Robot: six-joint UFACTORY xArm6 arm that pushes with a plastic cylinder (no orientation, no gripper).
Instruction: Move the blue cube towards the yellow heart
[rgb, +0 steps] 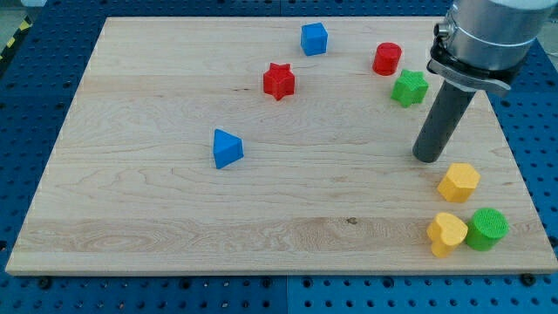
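The tip (428,157), a bare rod with no fingers to open or close, stands well apart from the blue cube (314,39) at the tabletop's (131,218) top; judged step: approach, next passing behind the cube's upper-left to push toward the yellow heart (446,233).

Bright even light, soft short shadows, sharp focus, perhaps slight edge distortion

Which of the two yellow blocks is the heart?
The yellow heart at the view's bottom right, touching the green cylinder; the yellow hexagon sits above it.
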